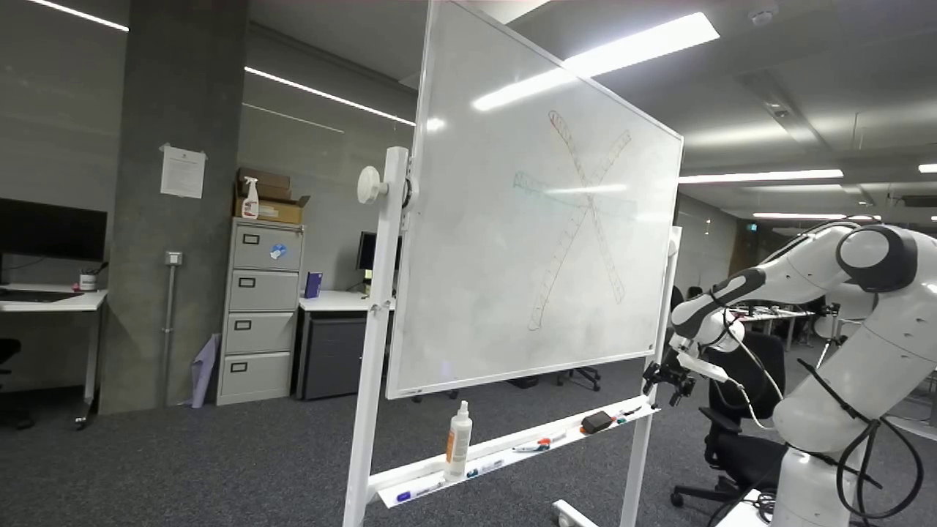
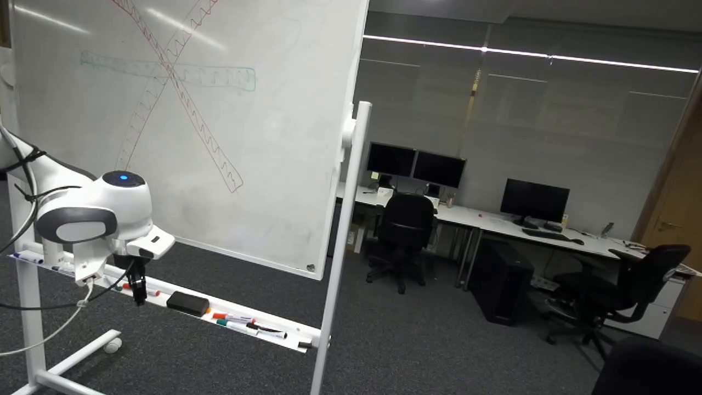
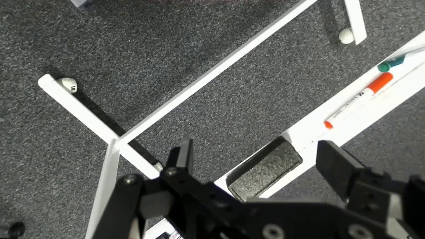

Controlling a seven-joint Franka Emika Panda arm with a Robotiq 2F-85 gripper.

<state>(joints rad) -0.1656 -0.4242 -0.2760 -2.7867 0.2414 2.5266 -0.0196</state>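
My gripper (image 3: 255,153) stands open, with nothing between its fingers (image 3: 335,166). In the wrist view a dark eraser (image 3: 265,171) shows beyond and between the jaws, lying on the white tray (image 3: 307,137) and not touched there. The black gripper (image 1: 662,391) hangs near the tray's end in an exterior view. In an exterior view the gripper (image 2: 139,299) points down, and the eraser (image 2: 188,303) is just right of it. An orange-capped marker (image 3: 358,101) and a green-capped marker (image 3: 396,62) lie on the tray past the eraser.
A whiteboard (image 1: 476,278) with coloured crossing strips drawn on it rises above the tray, on a white wheeled stand (image 2: 345,219). A spray bottle (image 1: 458,443) stands upright on the tray. Several markers (image 2: 238,327) lie along it. A black office chair (image 1: 747,410) is behind the arm.
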